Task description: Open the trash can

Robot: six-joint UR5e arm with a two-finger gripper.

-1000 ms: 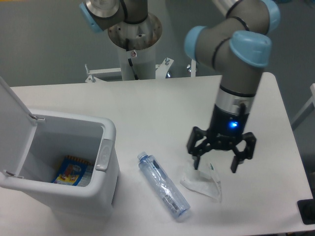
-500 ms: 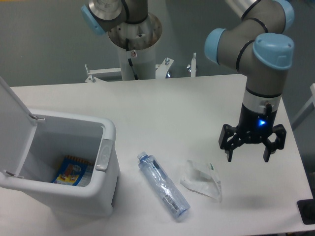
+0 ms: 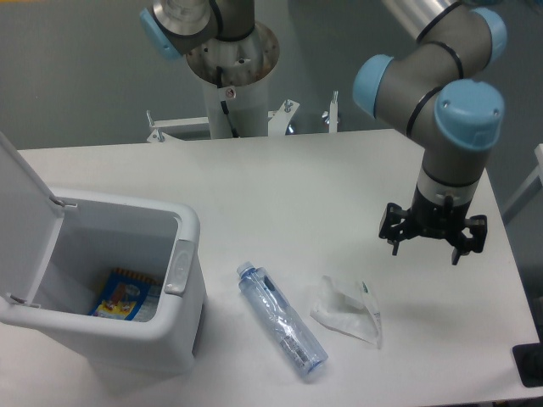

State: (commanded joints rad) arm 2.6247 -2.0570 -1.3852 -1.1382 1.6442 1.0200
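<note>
The white trash can (image 3: 180,332) stands at the table's front left with its lid (image 3: 19,184) swung up and back, so the inside shows. A colourful packet (image 3: 123,293) lies at its bottom. The grey latch (image 3: 176,266) sits on its right rim. My gripper (image 3: 428,247) hangs open and empty over the right side of the table, far from the can, fingers pointing down.
A clear plastic bottle (image 3: 281,320) lies on the table right of the can. A crumpled clear wrapper (image 3: 349,309) rests beside it, below and left of the gripper. The arm's base column (image 3: 235,80) stands at the back. A dark object (image 3: 529,365) sits at the front right corner.
The gripper swung right, away from above the wrapper, and then came down a little. The can, bottle and wrapper have stayed where they were.
</note>
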